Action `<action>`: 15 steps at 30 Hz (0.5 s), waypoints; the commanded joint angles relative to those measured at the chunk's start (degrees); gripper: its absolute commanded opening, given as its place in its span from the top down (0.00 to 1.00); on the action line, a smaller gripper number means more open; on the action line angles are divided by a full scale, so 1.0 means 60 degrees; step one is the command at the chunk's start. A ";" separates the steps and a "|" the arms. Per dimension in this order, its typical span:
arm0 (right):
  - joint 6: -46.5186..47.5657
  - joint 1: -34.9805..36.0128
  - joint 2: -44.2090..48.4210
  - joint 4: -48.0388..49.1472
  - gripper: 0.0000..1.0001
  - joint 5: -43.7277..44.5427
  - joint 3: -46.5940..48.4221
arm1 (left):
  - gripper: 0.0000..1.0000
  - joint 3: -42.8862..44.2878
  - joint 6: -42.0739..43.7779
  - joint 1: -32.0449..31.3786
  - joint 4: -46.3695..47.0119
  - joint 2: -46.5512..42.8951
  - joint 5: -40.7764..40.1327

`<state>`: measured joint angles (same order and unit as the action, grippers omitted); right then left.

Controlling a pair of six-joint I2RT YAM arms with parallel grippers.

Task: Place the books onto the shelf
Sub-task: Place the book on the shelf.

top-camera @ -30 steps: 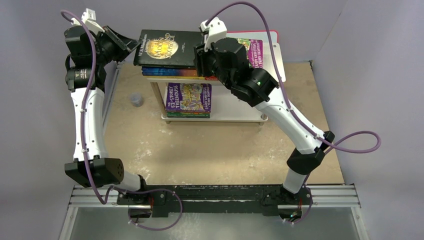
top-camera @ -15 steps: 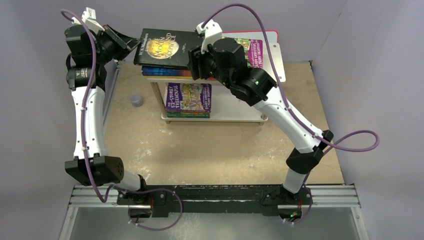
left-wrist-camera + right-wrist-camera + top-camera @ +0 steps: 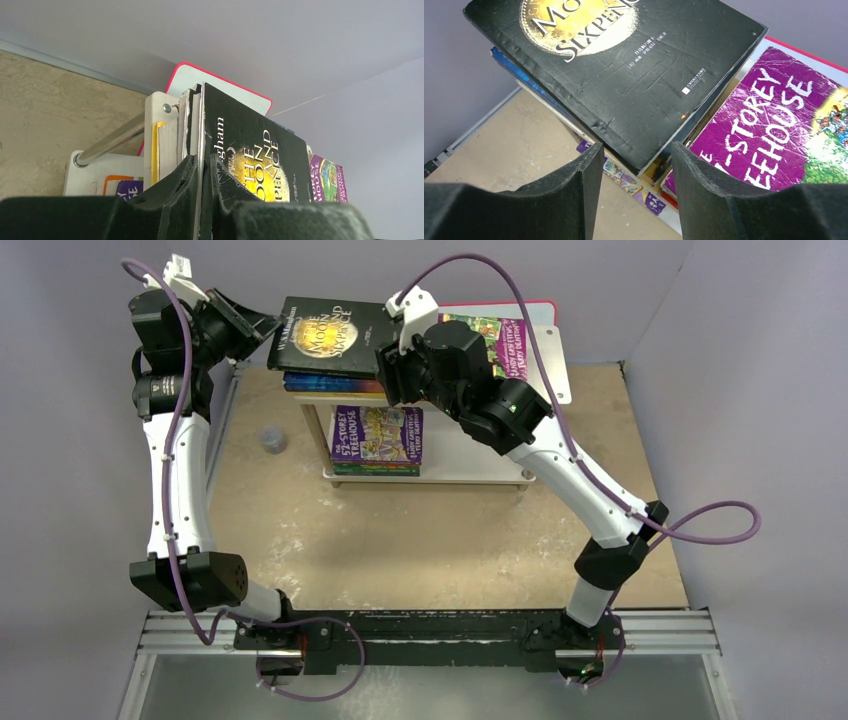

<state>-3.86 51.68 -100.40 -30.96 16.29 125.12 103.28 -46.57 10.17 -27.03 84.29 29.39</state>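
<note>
The black "Moon and Sixpence" book (image 3: 335, 335) lies tilted on top of a stack of books (image 3: 325, 383) on the shelf's upper board (image 3: 160, 107). My left gripper (image 3: 255, 325) is shut on its left edge; in the left wrist view the jaws (image 3: 206, 165) pinch a thin edge of the black book (image 3: 250, 150). My right gripper (image 3: 390, 362) hovers open just over the book's near right corner, and in the right wrist view nothing lies between its fingers (image 3: 596, 165), with the black book (image 3: 624, 60) beyond them. A purple Storey Treehouse book (image 3: 774, 115) lies to the right.
A "52-Storey Treehouse" book (image 3: 378, 433) tops a small pile on the shelf's lower board (image 3: 470, 465). A pink-edged white board (image 3: 552, 360) stands behind the shelf. A small grey object (image 3: 273, 440) sits on the tabletop left of the shelf. Grey walls close in on three sides.
My right gripper has drawn slightly toward the near side, off the black book's right edge, and stands a little wider. The left gripper and the book have barely moved.
</note>
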 commanded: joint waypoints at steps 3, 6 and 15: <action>0.0349 -0.0018 0.0109 -0.0133 0.51 0.0563 0.0252 | 0.92 0.0172 -0.0132 0.0033 0.0669 -0.0089 0.0174; 0.0292 -0.0016 0.0078 -0.0079 0.55 0.0580 0.0282 | 0.97 0.0160 -0.0217 0.0035 0.0753 -0.0090 0.0195; 0.0190 -0.0015 0.0013 0.0104 0.60 0.1007 0.0350 | 0.99 0.0096 -0.0452 0.0033 0.1107 0.0026 0.0364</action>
<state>-3.11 51.75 -100.42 -31.16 18.65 125.14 103.26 -47.66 10.17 -25.65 84.36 29.43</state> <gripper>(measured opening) 0.410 0.016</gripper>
